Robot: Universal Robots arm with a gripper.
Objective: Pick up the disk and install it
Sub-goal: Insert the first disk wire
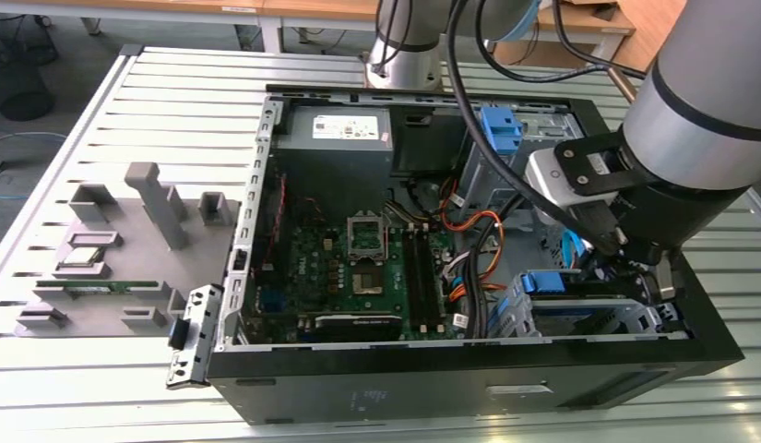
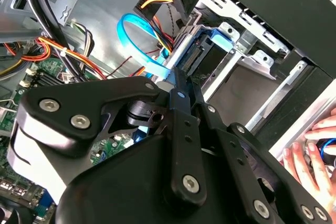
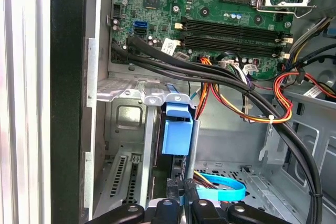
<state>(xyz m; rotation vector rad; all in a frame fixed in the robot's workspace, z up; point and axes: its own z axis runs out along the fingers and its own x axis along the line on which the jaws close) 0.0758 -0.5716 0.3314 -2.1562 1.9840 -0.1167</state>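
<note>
Disk (image 3: 176, 129) on edge in drive cage (image 3: 123, 95) at case corner — hand (image 3: 182, 202) in line with its long axis, at the near end; grip state cannot be told.

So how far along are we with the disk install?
Done: the disk stands edge-on in the metal drive cage inside the case. In hand: the tool is right at its end. Left: I cannot tell whether it is fully seated.
</note>
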